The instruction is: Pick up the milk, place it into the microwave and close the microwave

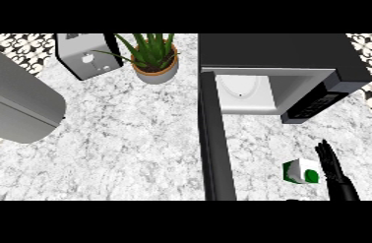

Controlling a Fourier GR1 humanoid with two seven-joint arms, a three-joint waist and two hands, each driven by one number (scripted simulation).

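At the far left edge a rounded grey object stands on the white, grey-veined stone counter point(131, 148); black-and-white patterned tiles point(22, 43) show at the back corners; a toaster point(87, 57) stands beside a potted plant point(154, 57); next, the microwave point(291, 55) sits with its door point(216, 148) swung wide; the milk point(301, 170) stands on the counter before it, right of the door; the right hand point(335, 170) is just beside the milk, fingers straight, holding nothing.

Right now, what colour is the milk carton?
The milk carton is white with green markings, per the head view.
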